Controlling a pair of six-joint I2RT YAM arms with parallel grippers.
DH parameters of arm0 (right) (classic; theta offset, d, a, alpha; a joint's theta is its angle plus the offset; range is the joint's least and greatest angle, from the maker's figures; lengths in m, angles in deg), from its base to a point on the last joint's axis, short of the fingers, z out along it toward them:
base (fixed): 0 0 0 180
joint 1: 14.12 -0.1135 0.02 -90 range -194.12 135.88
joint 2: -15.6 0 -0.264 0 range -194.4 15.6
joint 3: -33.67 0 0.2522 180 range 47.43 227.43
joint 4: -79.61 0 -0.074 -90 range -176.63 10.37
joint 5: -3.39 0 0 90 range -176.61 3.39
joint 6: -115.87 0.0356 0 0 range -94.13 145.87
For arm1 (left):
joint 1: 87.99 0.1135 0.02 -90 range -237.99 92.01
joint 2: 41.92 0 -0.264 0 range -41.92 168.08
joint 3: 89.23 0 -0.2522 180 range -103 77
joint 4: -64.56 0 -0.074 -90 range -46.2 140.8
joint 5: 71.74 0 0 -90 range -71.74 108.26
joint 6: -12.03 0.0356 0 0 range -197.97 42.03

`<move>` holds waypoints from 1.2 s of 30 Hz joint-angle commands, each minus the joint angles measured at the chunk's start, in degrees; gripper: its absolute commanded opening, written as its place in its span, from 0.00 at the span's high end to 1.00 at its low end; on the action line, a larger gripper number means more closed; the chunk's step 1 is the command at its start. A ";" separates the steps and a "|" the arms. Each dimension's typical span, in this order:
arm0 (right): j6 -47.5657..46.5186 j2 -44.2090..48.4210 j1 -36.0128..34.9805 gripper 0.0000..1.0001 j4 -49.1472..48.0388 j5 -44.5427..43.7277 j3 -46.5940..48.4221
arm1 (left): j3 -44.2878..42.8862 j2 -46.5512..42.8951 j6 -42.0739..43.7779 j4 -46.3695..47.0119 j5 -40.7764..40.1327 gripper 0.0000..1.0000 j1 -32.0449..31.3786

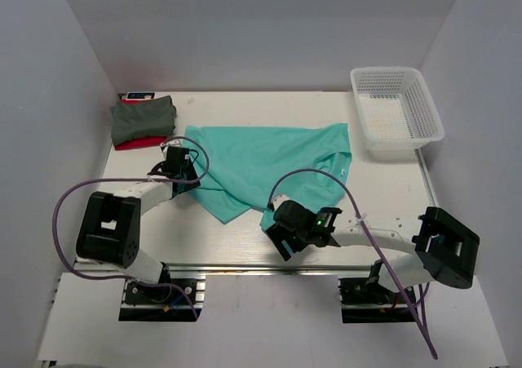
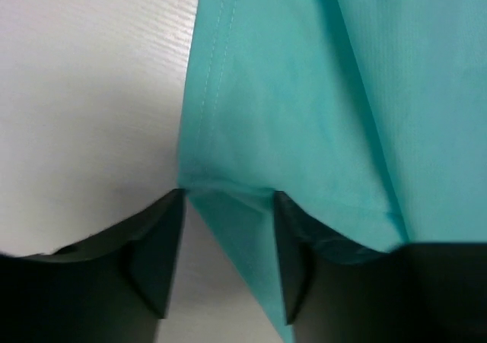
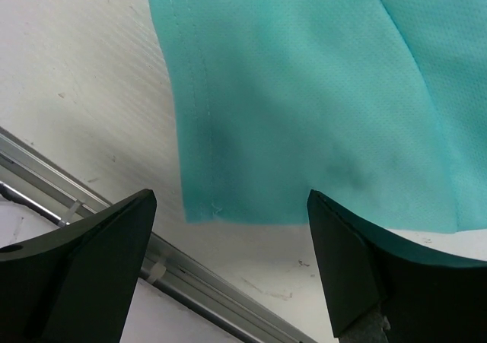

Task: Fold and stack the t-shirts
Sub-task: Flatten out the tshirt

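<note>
The teal t-shirt lies spread and rumpled across the middle of the table. My left gripper is at its left edge. In the left wrist view the jaws stand partly apart with a fold of the teal cloth running between them and over the right finger. My right gripper is wide open and empty just above the shirt's near hem corner. A folded dark grey-green shirt lies on a red shirt at the back left.
A white mesh basket stands at the back right. The table's front edge with its metal rail runs just below my right gripper. Grey walls close in the left, right and back sides.
</note>
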 commanded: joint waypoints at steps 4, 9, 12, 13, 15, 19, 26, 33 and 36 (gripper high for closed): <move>0.82 -3.89 -0.93 0.26 0.85 -2.79 2.05 | -5.01 4.87 -0.92 -1.99 -1.71 0.60 -0.05; 4.95 -7.05 -0.67 0.58 1.99 -7.44 2.13 | -4.49 3.57 -0.92 -1.38 -1.18 0.96 -0.05; 5.57 -7.41 -0.49 1.00 1.73 -9.56 4.15 | -4.49 2.34 0.56 -0.85 -1.18 1.00 -0.05; 5.66 -6.98 -0.58 1.00 1.29 -10.08 4.42 | -3.88 2.33 0.57 0.02 -0.57 1.00 -0.05; 5.66 -4.43 -0.23 1.00 1.12 -12.45 5.73 | -3.26 -0.04 1.80 1.25 0.04 1.00 -0.05; 5.84 4.34 1.52 1.00 0.42 -20.70 7.23 | -3.26 -5.22 2.42 1.26 -1.18 1.00 -0.05; 0.74 19.47 6.80 1.00 -5.37 -37.94 10.91 | -5.28 -15.14 4.26 -0.23 -2.59 1.00 -0.05; -12.79 25.81 10.76 1.00 -11.80 -46.64 21.80 | -9.83 -22.27 6.89 -4.61 -6.01 1.00 -0.05; -18.32 26.77 11.55 1.00 -13.98 -50.52 26.46 | -11.60 -26.05 7.96 -5.16 -6.02 1.00 -0.05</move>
